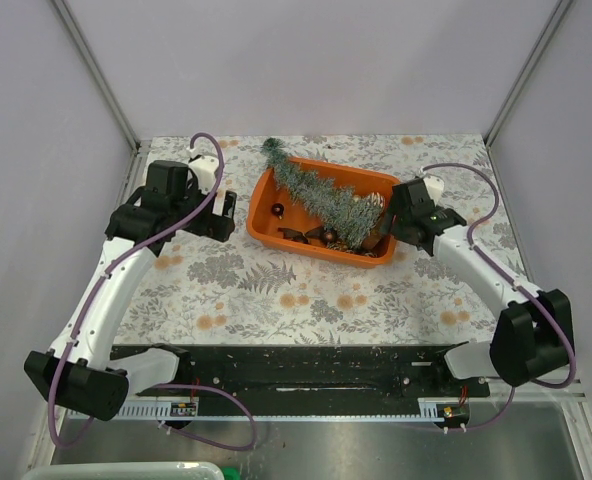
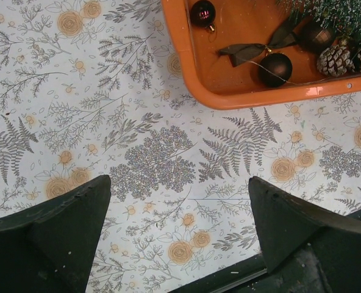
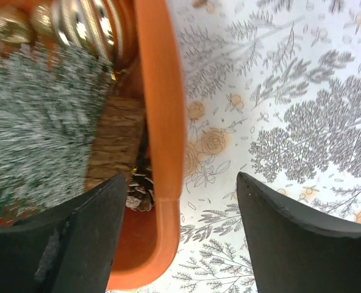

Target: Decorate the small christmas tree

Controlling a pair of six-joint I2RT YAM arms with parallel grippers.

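Observation:
The small christmas tree (image 1: 321, 195) lies on its side across the orange tray (image 1: 306, 246), tip toward the back left. In the right wrist view its frosted needles (image 3: 40, 122) and brown wrapped base (image 3: 116, 140) fill the tray's end. My right gripper (image 3: 182, 177) is open and straddles the tray's wall (image 3: 162, 91), one finger over the inside, the other over the table, neither touching it. My left gripper (image 2: 179, 183) stands wide open above the bare tablecloth, just left of the tray's corner (image 2: 193, 67), holding nothing.
In the tray lie dark baubles (image 2: 274, 68), a dark red bauble (image 2: 202, 12), a ribbon bow (image 2: 247, 52), pine cones (image 2: 335, 60) and gold baubles (image 3: 77, 21). A floral cloth (image 1: 276, 290) covers the table, with grey walls on three sides.

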